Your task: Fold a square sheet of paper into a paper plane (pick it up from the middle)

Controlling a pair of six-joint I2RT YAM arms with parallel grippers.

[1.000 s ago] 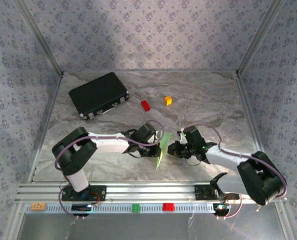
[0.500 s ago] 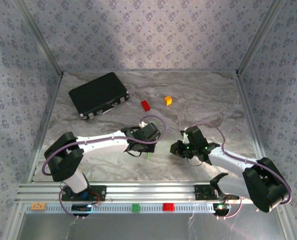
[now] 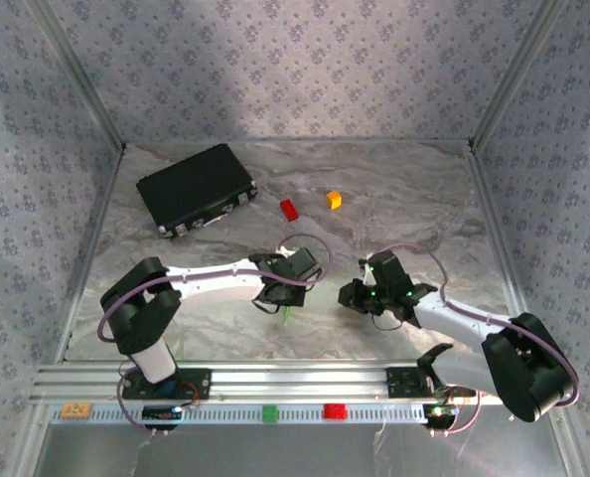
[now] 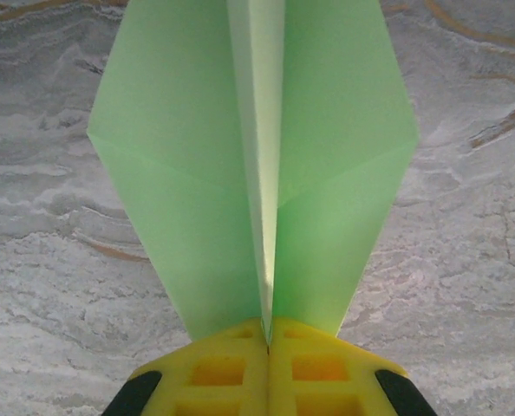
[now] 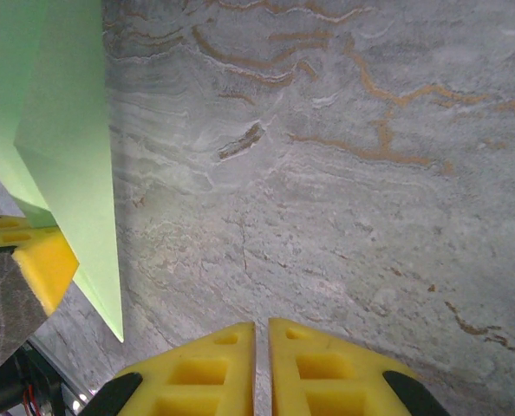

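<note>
Grey marbled surface (image 3: pixel 414 194), tan veins. Black rectangular case (image 3: pixel 196 187) far left, lying flat, skewed, metal latches on near side. Small red block (image 3: pixel 289 209) mid-surface; orange block (image 3: pixel 334 200) near it to right, apart. Along near-edge strip (image 3: pixel 225 413): orange tag (image 3: pixel 74 408), green block (image 3: pixel 270 412), second red piece (image 3: pixel 334 410). Floral-patterned walls (image 3: pixel 295 70) around.

The table (image 3: pixel 404 199) has a grey marbled top with brownish veins, walled in on three sides. A black case (image 3: pixel 196 187) lies flat at its far left. A red block (image 3: pixel 289 209) and an orange block (image 3: pixel 334 199) sit near each other, apart, toward the far middle.
</note>
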